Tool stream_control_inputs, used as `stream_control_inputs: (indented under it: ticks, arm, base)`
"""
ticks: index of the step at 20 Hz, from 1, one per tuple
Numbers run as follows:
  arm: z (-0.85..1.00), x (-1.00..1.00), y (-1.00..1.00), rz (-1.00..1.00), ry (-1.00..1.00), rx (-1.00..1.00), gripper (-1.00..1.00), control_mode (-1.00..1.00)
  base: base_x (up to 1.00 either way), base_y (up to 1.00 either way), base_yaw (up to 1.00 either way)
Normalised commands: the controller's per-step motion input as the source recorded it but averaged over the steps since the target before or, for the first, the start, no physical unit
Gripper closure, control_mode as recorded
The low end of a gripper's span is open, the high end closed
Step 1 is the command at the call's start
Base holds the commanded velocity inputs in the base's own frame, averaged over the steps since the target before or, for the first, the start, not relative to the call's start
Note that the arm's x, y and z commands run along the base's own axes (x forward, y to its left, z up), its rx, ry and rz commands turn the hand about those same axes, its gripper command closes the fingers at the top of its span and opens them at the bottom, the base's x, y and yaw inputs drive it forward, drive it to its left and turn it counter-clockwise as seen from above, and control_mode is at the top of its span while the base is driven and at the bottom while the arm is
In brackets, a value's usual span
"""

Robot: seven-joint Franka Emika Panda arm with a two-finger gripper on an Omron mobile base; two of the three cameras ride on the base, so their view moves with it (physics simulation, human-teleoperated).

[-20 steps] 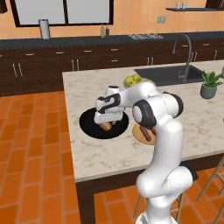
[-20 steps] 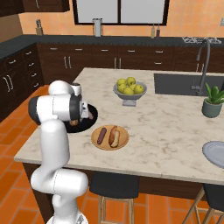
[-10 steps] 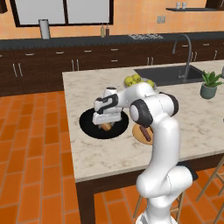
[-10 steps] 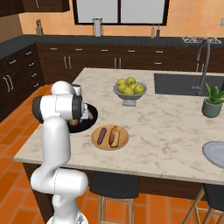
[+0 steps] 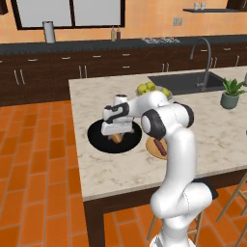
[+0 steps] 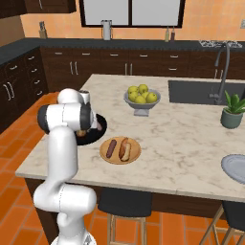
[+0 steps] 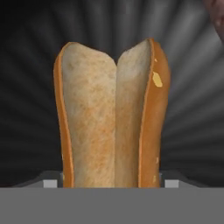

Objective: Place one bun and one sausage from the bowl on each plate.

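Observation:
In the black bowl (image 5: 99, 140) at the island's left lies a golden bun (image 7: 111, 118), cut side up. My gripper (image 5: 117, 134) reaches down into the bowl (image 6: 97, 134), and its jaws press the bun's two long sides; the fingertips (image 7: 51, 183) barely show. A sausage (image 7: 217, 17) lies at the upper right corner of the hand view. The tan plate (image 6: 135, 154) beside the bowl carries one sausage (image 6: 111, 147) and one bun (image 6: 125, 149). The pale grey plate (image 6: 237, 167) sits at the counter's far right edge.
A grey footed bowl of yellow-green fruit (image 6: 141, 98) stands behind the tan plate. The sink (image 5: 185, 82) with its tap and a potted plant (image 6: 233, 111) are further right. The island's left edge is close to the bowl.
The jaws have closed in from wide open onto the bun's sides. The hand has shifted slightly in the bowl; the bun still lies there.

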Motion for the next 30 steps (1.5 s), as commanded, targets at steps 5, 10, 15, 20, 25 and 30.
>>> stream_control_inputs:
  ticks: [5, 10, 15, 20, 25, 30]
  arm:
    - [0.2, -0.12, -0.01, 0.0, 0.0, 0.0, 1.0, -1.0]
    - [0.58, -0.71, -0.08, -0.04, 0.0, 0.0, 1.0, -1.0]
    - [0.24, -0.89, -0.52, -0.11, -0.01, -0.01, 1.0, -1.0]
    - [0.58, -0.86, -0.53, -0.09, 0.0, -0.01, 1.0, -1.0]
    - [0.21, -0.24, 0.01, -0.15, 0.0, -0.2, 1.0, -1.0]
    - [0.47, -0.25, -0.34, -0.14, 0.01, -0.04, 1.0, -1.0]
  base:
    - [0.0, 0.0, 0.0]
    - [0.0, 0.0, 0.0]
    - [0.0, 0.0, 0.0]
    - [0.0, 0.0, 0.0]
    - [0.0, 0.0, 0.0]
    - [0.0, 0.0, 0.0]
